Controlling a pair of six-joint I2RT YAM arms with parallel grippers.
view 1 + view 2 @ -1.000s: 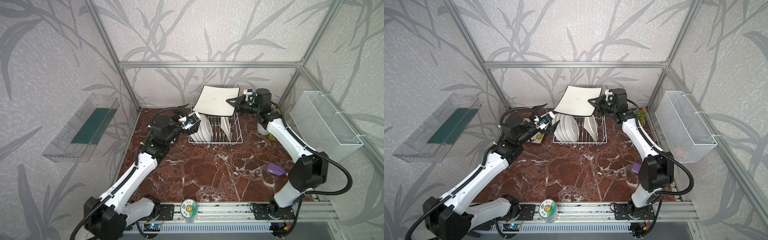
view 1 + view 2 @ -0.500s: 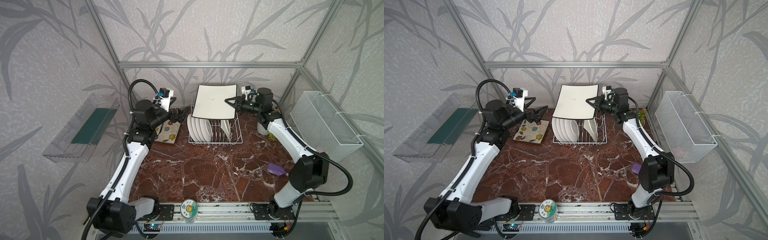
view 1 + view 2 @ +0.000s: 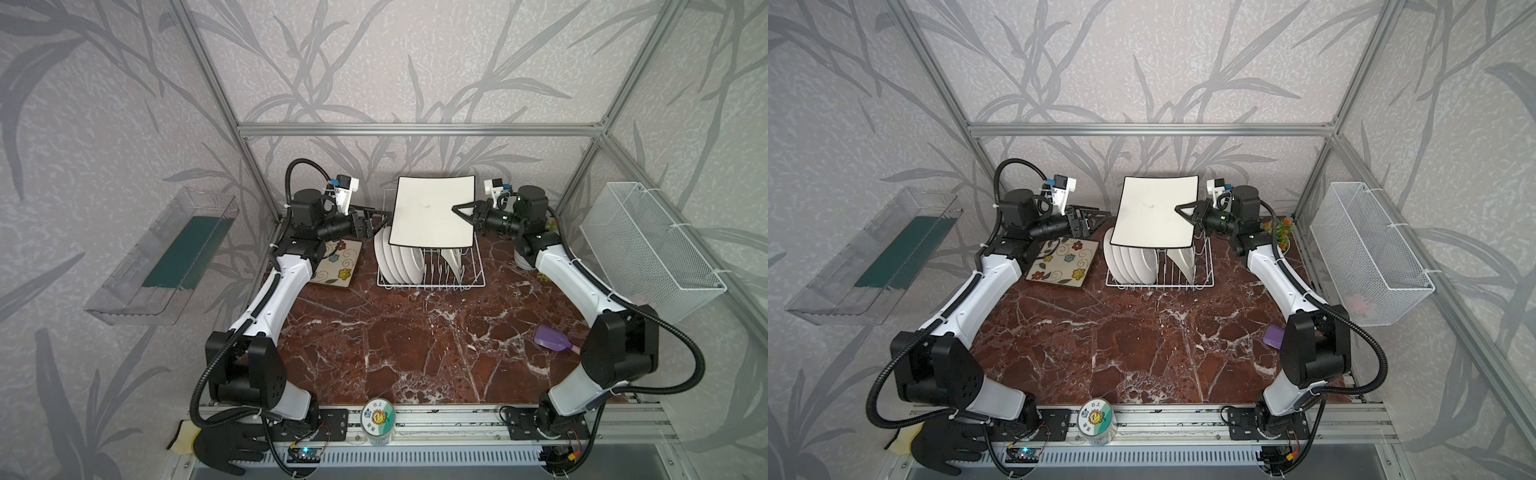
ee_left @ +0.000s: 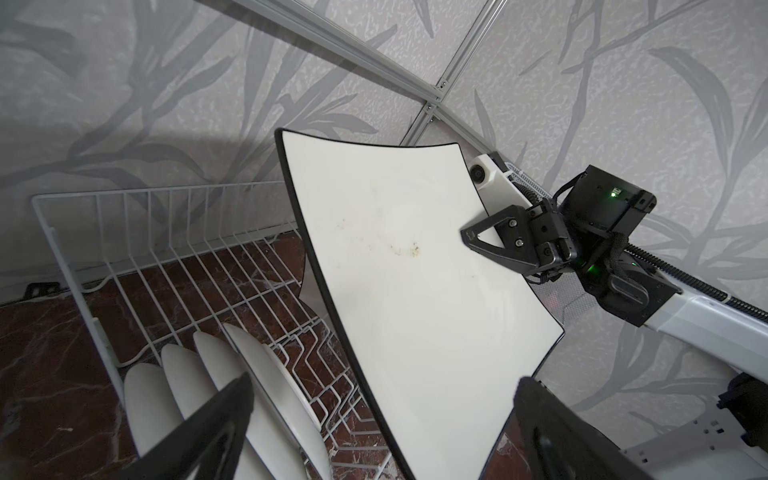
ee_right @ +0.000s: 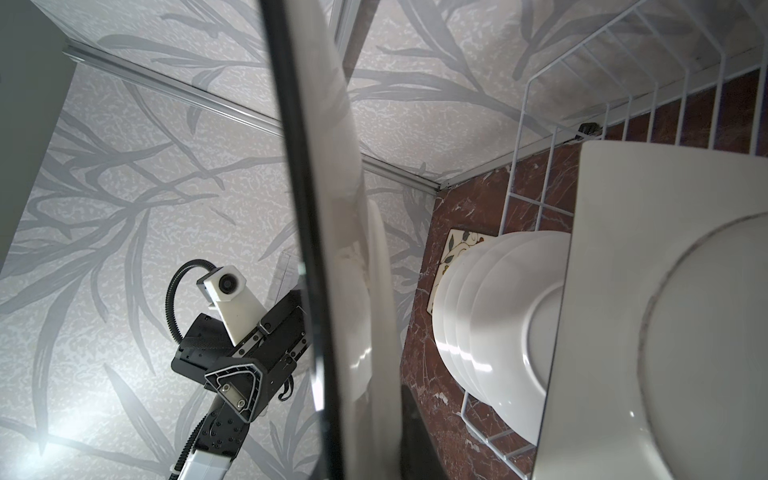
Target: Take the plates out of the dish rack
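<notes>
Square black-rimmed white plate [image 3: 430,216] hangs above the white wire dish rack [image 3: 432,285], clamped by your right pincer [image 3: 460,210]. Your left pincer [image 3: 384,219], spread wide, has moved to beside it. The front canister [image 3: 377,417] has a lid that reads "日上".

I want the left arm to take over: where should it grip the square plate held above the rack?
Probably midway along the black-rimmed edge of the square plate opposite the right tool, coming in from the left, where the open left tool faces it. That edge is thin, free and raised above the dish rack.
</notes>
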